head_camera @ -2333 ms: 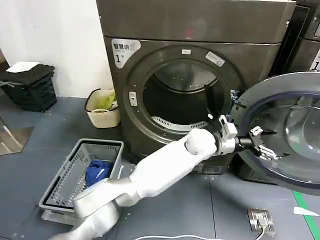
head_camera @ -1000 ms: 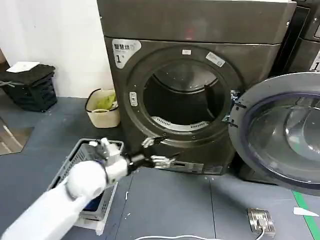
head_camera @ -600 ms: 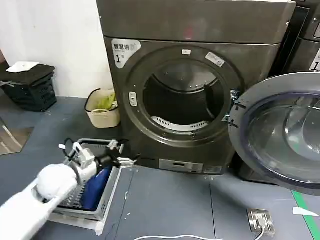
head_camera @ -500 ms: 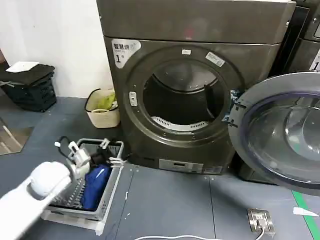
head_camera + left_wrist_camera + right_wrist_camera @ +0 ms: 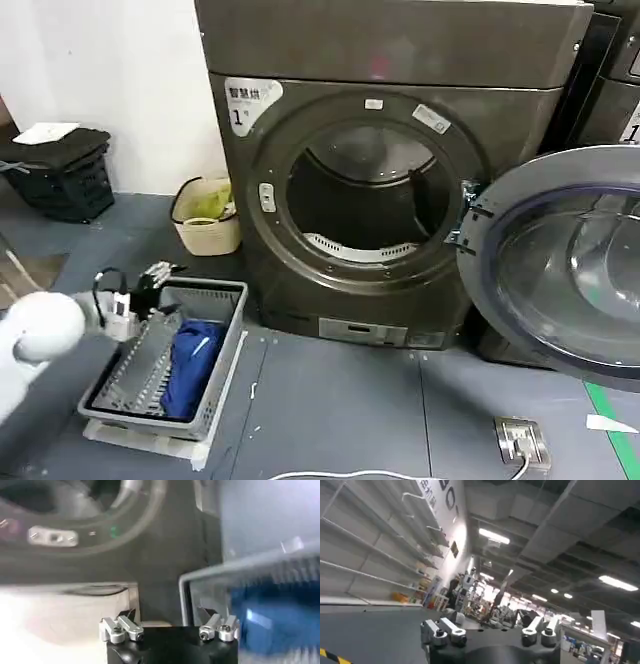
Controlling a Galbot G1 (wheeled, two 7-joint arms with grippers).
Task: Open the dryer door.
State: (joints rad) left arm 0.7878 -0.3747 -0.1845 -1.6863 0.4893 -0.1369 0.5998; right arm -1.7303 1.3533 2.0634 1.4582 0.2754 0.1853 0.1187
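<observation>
Pulled back from the machine front, the left gripper (image 5: 158,271) now hovers over the far rim of the grey basket (image 5: 228,345); whether its jaws are spread I cannot tell. The dryer door (image 5: 560,265) hangs swung wide open at the right of the drum opening (image 5: 365,195).

The dryer door (image 5: 565,265), a wide chrome ring around dark domed glass, stands swung fully open on its right-side hinge.
</observation>
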